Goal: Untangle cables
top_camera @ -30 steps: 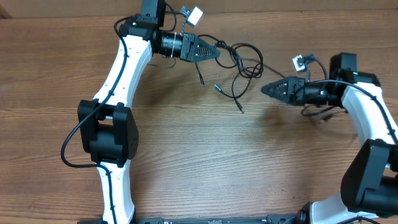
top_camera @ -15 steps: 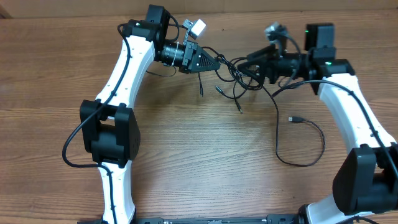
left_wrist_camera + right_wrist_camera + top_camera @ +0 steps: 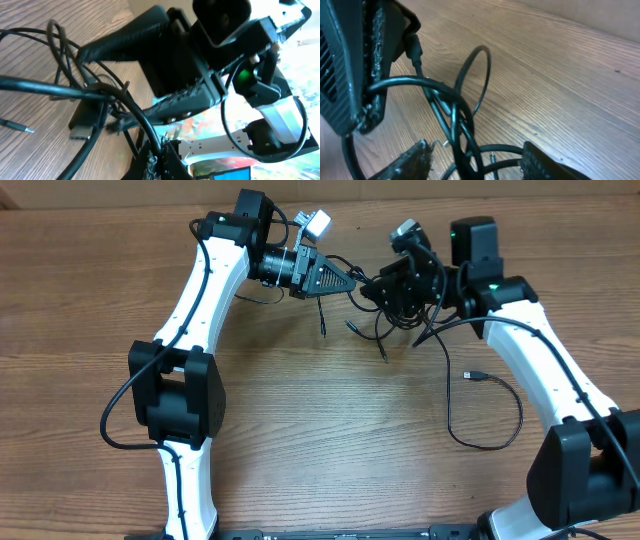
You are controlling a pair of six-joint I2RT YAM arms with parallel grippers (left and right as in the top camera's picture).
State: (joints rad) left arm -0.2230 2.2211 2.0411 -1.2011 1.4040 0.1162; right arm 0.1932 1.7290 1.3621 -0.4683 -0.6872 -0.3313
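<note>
The cables (image 3: 398,310) are thin black cords knotted together at the back middle of the table, with plug ends trailing toward the front (image 3: 385,352). My left gripper (image 3: 352,282) reaches in from the left, shut on one cord (image 3: 150,135) that runs between its jaws (image 3: 159,159). From the right, my right gripper (image 3: 368,288) meets it almost tip to tip. Its fingers (image 3: 410,160) stand apart with several cords (image 3: 465,145) passing between them, and neither pad touches them. One long cable (image 3: 500,442) loops over the table at the right, ending in a plug (image 3: 475,373).
The wooden table (image 3: 300,440) carries only the cords and both arms. The left arm's white links (image 3: 195,290) run down the left side, and the right arm's links (image 3: 545,370) run down the right. The two gripper tips are nearly touching.
My right arm has swung up and left from the right side onto the knot, its jaws narrowing. A long cable now lies looped on the table at the right. My left gripper barely moved.
</note>
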